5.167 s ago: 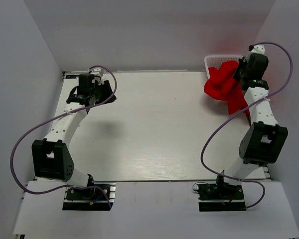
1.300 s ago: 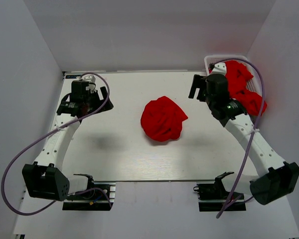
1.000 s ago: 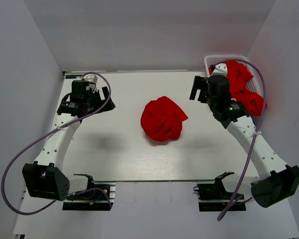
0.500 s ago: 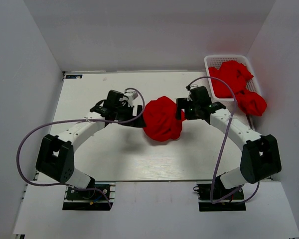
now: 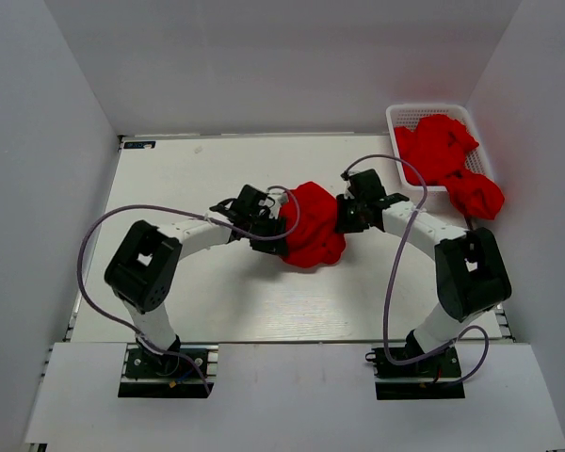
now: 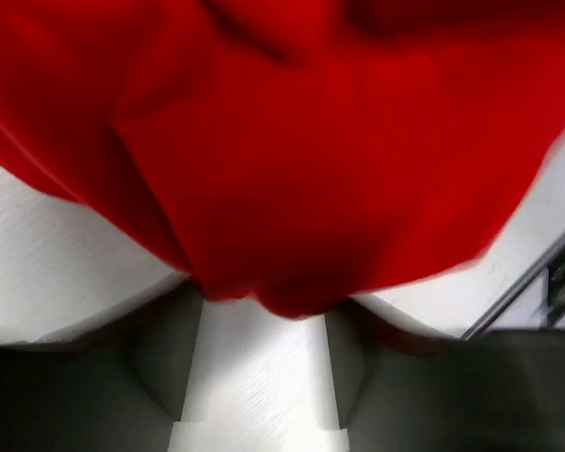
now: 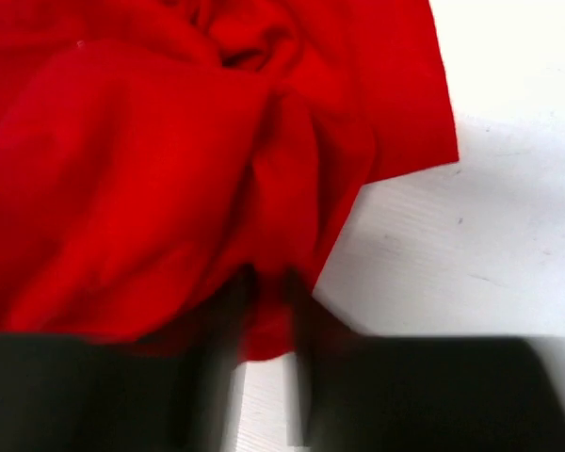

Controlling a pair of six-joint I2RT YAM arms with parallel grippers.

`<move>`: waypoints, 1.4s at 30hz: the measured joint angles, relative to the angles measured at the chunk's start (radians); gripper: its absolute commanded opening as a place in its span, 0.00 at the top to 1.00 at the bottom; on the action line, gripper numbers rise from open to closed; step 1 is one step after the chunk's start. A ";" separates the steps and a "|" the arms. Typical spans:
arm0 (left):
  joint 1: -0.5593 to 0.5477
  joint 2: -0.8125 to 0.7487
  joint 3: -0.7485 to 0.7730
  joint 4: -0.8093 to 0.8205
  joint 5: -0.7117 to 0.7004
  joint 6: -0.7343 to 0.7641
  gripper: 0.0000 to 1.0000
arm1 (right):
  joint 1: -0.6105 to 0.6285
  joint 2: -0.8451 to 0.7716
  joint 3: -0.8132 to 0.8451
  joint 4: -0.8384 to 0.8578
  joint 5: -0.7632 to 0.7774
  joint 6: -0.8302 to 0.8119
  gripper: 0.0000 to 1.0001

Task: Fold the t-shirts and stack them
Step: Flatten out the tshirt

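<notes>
One crumpled red t-shirt [image 5: 313, 226] lies in a heap at the table's middle. My left gripper [image 5: 281, 235] is at its left edge and my right gripper [image 5: 342, 217] at its right edge. In the left wrist view the red cloth [image 6: 292, 151] fills the top. The left gripper [image 6: 264, 306] is open, with the cloth's lowest edge dipping between its fingertips. In the right wrist view the right gripper [image 7: 270, 292] has blurred fingers standing close on either side of a fold of cloth [image 7: 268, 325]. Whether they pinch it does not show.
A white mesh basket [image 5: 394, 115] stands at the back right corner with more red t-shirts [image 5: 438, 146] piled in it. One of them [image 5: 476, 196] hangs over its near rim. White walls close in the table on three sides.
Both arms have swung in from the table's sides to the middle shirt. Their jaws, wide apart a second ago, have narrowed, the right more than the left.
</notes>
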 measured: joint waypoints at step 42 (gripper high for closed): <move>0.003 -0.491 0.925 -0.296 -0.200 0.500 1.00 | 0.002 -0.617 0.548 0.214 -0.044 -0.448 1.00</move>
